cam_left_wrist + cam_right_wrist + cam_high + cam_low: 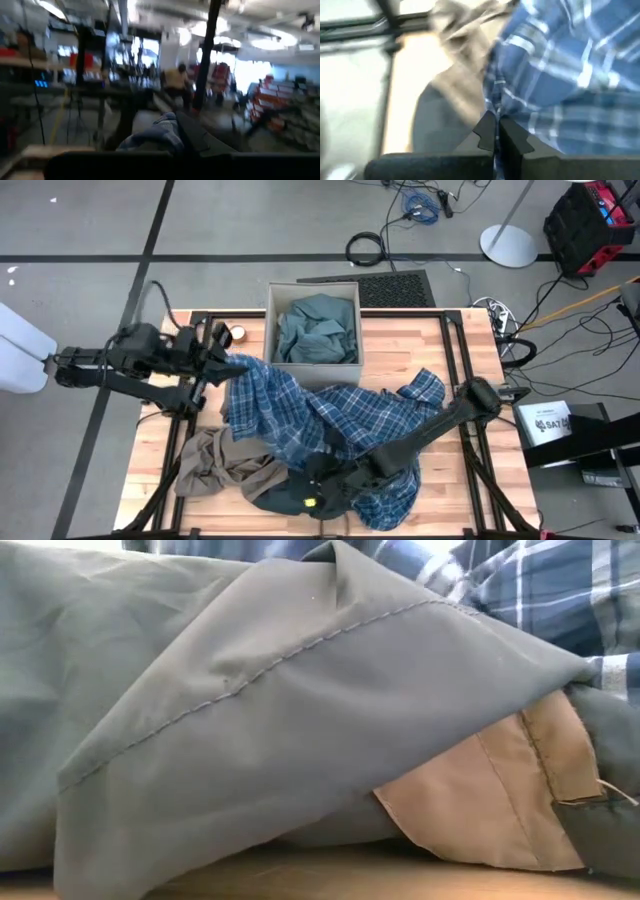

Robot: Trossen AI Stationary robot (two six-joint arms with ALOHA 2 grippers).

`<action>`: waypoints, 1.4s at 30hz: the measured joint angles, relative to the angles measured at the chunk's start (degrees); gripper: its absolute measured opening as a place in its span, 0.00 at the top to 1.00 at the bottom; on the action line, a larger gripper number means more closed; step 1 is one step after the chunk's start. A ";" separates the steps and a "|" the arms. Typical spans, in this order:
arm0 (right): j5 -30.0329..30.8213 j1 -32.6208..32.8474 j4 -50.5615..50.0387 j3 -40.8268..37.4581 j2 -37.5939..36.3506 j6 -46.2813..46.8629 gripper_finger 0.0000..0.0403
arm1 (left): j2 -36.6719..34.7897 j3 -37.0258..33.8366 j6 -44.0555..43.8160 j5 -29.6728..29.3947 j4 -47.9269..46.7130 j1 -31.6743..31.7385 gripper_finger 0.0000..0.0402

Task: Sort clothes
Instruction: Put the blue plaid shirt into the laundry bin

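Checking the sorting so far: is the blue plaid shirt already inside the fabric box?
No, the blue plaid shirt is held partly lifted above the table by both grippers; the box holds only a teal-grey garment.

shirt (318, 328) in box (271, 330); plaid shirt (300, 412) before it in both grippers

The plaid shirt (320, 420) hangs over part of the tan garment (215, 465) and the dark garment (285, 498), so their full shapes stay hidden. In the low view, cloth fills the picture and blocks the room. The left wrist view is blurry; a person (176, 82) beyond the shirt is too fuzzy to make out.
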 joint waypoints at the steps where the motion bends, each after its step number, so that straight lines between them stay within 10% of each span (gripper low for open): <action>1: -2.77 0.31 -4.43 1.69 -1.17 1.13 1.00 | 0.00 0.01 -0.02 0.88 -2.23 0.00 0.99; 9: -9.57 3.05 -34.54 15.58 -7.74 10.74 1.00 | 1.06 0.01 -1.93 1.91 -23.37 -0.03 0.76; 18: -15.23 3.47 -44.62 18.81 -11.11 13.48 1.00 | 5.32 0.01 -9.34 1.64 -39.95 -2.71 0.40; 27: -22.97 3.42 -51.67 18.79 -11.20 16.54 1.00 | 6.96 -5.24 -17.22 8.17 -47.72 -9.52 0.34; 34: -22.93 3.32 -52.22 18.79 -11.20 15.06 1.00 | 7.39 -8.10 -25.39 7.63 -26.50 -18.78 0.34; 42: -23.29 2.12 -47.21 18.76 -11.20 11.15 1.00 | 14.28 -7.91 -4.17 -6.64 9.05 -25.02 0.34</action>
